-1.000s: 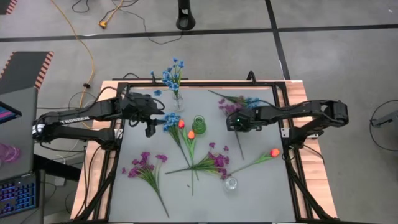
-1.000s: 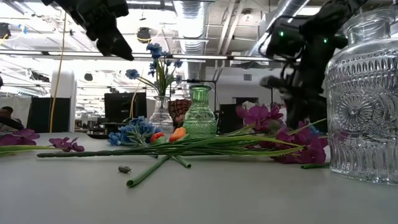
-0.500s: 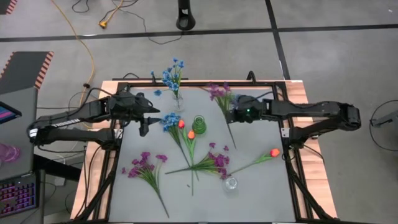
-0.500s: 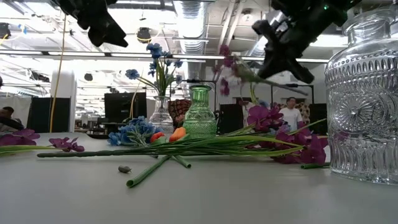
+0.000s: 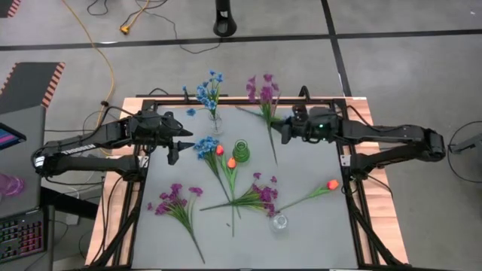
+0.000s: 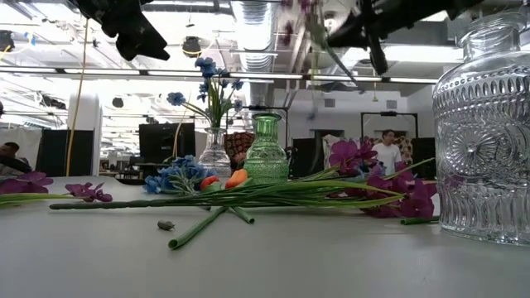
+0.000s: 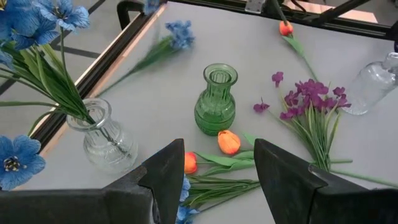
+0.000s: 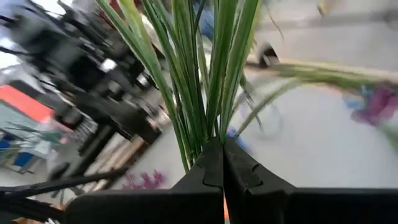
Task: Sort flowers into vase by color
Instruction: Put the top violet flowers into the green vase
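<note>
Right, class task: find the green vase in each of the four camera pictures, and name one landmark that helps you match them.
High view: green vase at table centre.
Low view: middle of the picture, behind the lying stems.
Left wrist view: centre, beyond the open left pincer.
Right wrist view: not in it; only the stems the right pincer holds.
Shared landmark: the clear vase with blue flowers beside it.

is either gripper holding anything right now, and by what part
The right gripper is shut on the purple flower sprig, gripping its green stems. The left gripper holds nothing.
</note>
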Tool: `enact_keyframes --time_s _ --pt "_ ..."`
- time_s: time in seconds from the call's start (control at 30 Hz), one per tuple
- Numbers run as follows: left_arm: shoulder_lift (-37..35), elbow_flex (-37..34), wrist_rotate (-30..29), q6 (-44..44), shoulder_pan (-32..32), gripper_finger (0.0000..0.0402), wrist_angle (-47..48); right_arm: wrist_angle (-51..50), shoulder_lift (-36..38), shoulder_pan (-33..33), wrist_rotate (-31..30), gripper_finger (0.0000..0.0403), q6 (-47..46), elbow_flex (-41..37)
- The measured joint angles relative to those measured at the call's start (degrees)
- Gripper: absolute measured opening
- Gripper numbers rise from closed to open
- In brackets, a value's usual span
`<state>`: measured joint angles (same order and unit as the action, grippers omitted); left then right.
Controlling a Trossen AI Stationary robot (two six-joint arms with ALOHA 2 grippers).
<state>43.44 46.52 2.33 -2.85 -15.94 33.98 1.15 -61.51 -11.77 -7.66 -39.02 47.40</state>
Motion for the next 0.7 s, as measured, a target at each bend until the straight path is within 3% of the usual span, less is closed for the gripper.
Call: enact_keyframes --time_s 0.2,0.43,0.7 --pt "0.0 0.0 0.0 0.0 0.0 0.018 0.0 9.6 -1.5 0.0 0.1 0.0019 6.7 0.0" --pt "0.0 0.0 0.0 0.0 0.0 0.018 -0.4 14.0 -2.6 -0.4 0.0 0.002 11.4 0.0" --pt "0.1 0.0 0.0 0.0 0.0 0.018 -0.5 31.7 -11.9 1.0 1.4 0.002 19.0 0.1"
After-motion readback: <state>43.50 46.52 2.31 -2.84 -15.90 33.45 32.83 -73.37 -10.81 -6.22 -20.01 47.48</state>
